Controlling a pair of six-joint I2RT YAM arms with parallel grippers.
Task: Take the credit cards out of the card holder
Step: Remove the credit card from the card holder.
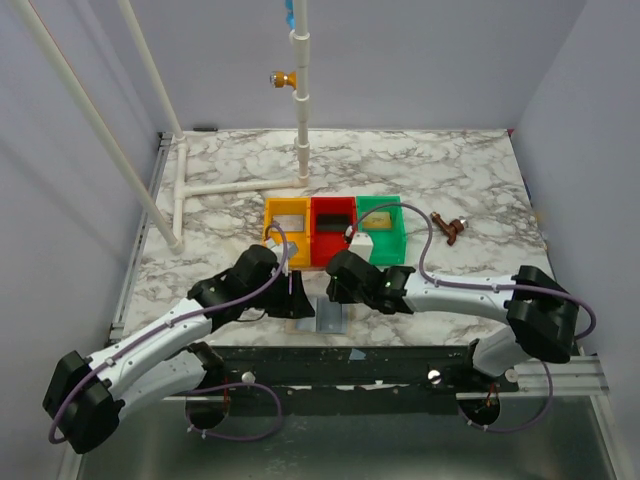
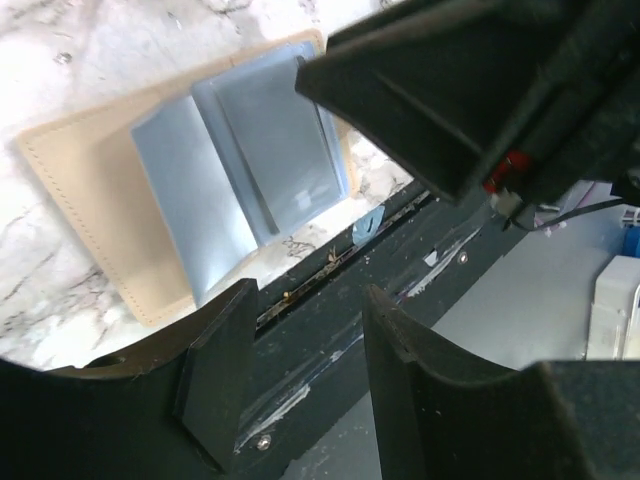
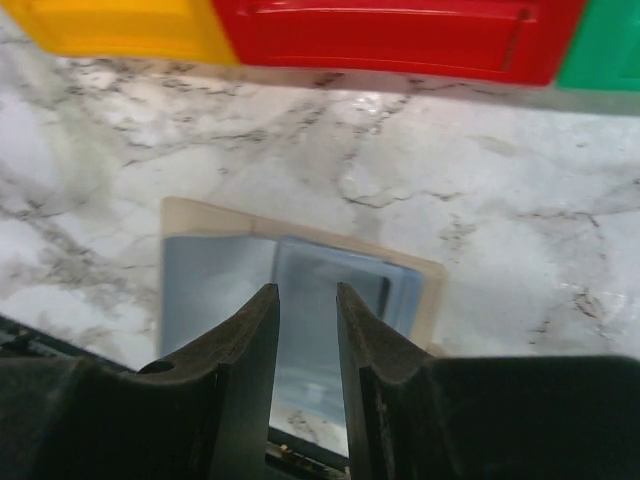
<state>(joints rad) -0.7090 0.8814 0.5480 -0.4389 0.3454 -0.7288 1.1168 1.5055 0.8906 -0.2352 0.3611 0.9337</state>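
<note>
The card holder [image 1: 322, 316] lies open at the table's front edge, tan border and grey-blue lining up; it also shows in the left wrist view [image 2: 150, 200] and the right wrist view [image 3: 210, 270]. No card shows in its pockets. A black card [image 1: 330, 225] lies in the red tray, a grey one [image 1: 281, 234] in the yellow tray, a tan one [image 1: 380, 222] in the green tray. My right gripper [image 3: 307, 300] hovers over the holder's right pocket, jaws narrowly open and empty. My left gripper [image 2: 310, 330] is open and empty beside the holder's left edge.
The yellow tray [image 1: 287, 207], red tray [image 1: 333, 204] and green tray [image 1: 381, 203] stand in a row behind the holder. A tan card [image 1: 366, 246] sits in the green tray. A brown object [image 1: 450, 229] lies to the right. A white pipe frame [image 1: 240, 187] stands at the back left.
</note>
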